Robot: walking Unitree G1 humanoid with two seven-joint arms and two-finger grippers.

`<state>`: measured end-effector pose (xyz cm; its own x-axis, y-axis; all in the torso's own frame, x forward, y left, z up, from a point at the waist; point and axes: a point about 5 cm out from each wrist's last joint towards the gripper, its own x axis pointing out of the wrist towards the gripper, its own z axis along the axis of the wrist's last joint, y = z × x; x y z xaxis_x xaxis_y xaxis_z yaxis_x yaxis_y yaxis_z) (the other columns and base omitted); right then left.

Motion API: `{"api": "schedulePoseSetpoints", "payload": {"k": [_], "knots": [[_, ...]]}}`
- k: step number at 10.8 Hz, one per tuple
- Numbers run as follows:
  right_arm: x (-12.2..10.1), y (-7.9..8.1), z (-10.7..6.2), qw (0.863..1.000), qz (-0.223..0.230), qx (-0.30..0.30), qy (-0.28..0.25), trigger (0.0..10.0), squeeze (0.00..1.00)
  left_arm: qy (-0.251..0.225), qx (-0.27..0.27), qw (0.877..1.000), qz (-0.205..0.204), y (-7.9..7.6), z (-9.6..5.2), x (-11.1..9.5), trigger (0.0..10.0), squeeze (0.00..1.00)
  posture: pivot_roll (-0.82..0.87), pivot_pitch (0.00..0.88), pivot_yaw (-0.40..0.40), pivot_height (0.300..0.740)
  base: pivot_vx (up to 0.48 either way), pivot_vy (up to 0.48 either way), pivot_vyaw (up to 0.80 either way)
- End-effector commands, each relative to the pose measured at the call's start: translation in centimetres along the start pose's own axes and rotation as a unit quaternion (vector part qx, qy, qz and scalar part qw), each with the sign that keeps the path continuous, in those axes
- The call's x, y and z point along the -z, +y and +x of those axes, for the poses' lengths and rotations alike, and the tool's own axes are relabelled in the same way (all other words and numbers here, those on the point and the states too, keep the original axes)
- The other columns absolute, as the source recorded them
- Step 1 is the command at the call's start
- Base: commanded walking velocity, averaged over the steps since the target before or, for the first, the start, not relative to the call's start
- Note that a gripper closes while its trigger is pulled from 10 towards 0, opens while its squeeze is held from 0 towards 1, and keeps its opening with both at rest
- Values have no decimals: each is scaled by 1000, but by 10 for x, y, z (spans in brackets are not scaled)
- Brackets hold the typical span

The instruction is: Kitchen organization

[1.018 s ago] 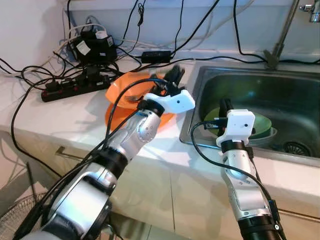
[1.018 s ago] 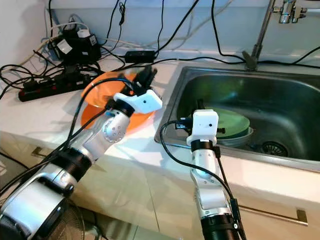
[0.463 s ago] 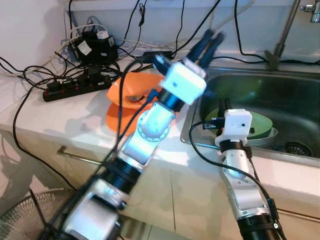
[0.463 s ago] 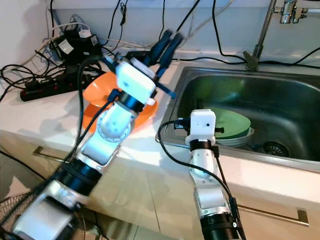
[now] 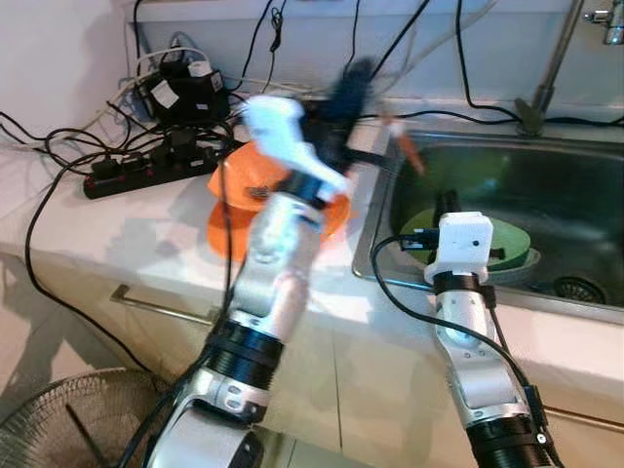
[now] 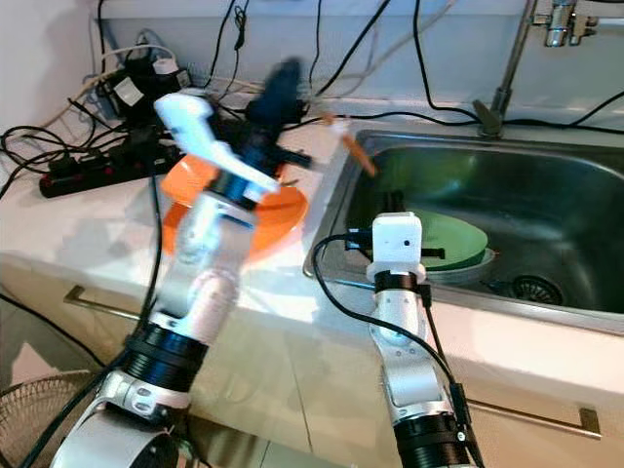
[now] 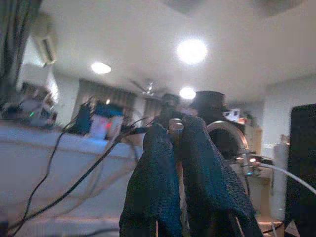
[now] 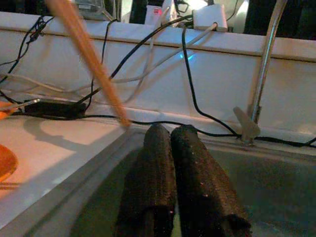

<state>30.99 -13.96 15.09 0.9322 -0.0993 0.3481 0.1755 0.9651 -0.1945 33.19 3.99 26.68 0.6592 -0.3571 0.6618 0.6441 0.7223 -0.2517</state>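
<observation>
1. Black fingers of the left gripper point(image 6: 278, 93) are pressed together on a thin utensil point(image 6: 353, 146). In the left wrist view something small sits pinched between the pads point(image 7: 158, 197). From the head views its orange-brown handle sticks out toward the sink point(image 6: 546, 175), blurred with motion.
2. That arm is raised above the counter point(image 6: 88, 234), over the orange bowl point(image 6: 273, 219), with the utensil's free end over the sink's far-left corner.
3. Right gripper point(image 8: 173, 173) has its fingers closed against each other with nothing between them. It rests at the sink's front edge, pointing in over the green plate point(image 6: 453, 239), which sits in the basin on a paler dish.
4. Behind the bowl: a power strip point(image 6: 93, 161) and a tangle of cables point(image 6: 322, 58). The tap point(image 6: 512, 58) stands at the sink's back rim.
5. Judgement: the step in hand is carrying the utensil from the bowl toward the sink.
6. Next move calls for lowering the left arm over the basin, clear of the right arm and cables, then releasing.
</observation>
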Motion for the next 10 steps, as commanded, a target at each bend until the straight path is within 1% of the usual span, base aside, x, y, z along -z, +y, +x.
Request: {"api": "schedulePoseSetpoints", "payload": {"k": [1,2,3,6,8,10], "knots": [[6,2,0,1000,-11,-3,15,10000,1000,12,-19,1000,-17,8,-6,5,10000,0,20,0,118,740,0,0,0],[8,3,-1,999,-29,-9,19,10000,1000,30,-50,997,-46,18,-13,15,10000,0,21,0,118,740,0,0,0],[10,6,-2,997,-69,-24,17,10000,1000,52,-63,995,-65,25,-20,24,10000,0,22,0,117,740,0,0,0],[11,9,-4,997,-77,-26,19,10000,1000,62,-47,994,-82,21,-21,30,10000,0,24,0,118,740,0,0,0],[10,10,-4,996,-79,-28,17,10000,1000,60,-26,995,-82,13,-17,29,10000,0,28,0,119,740,0,0,0],[7,13,-4,997,-69,-39,7,10000,1000,62,-17,994,-88,9,-16,31,10000,0,28,0,119,740,0,0,0]]}}
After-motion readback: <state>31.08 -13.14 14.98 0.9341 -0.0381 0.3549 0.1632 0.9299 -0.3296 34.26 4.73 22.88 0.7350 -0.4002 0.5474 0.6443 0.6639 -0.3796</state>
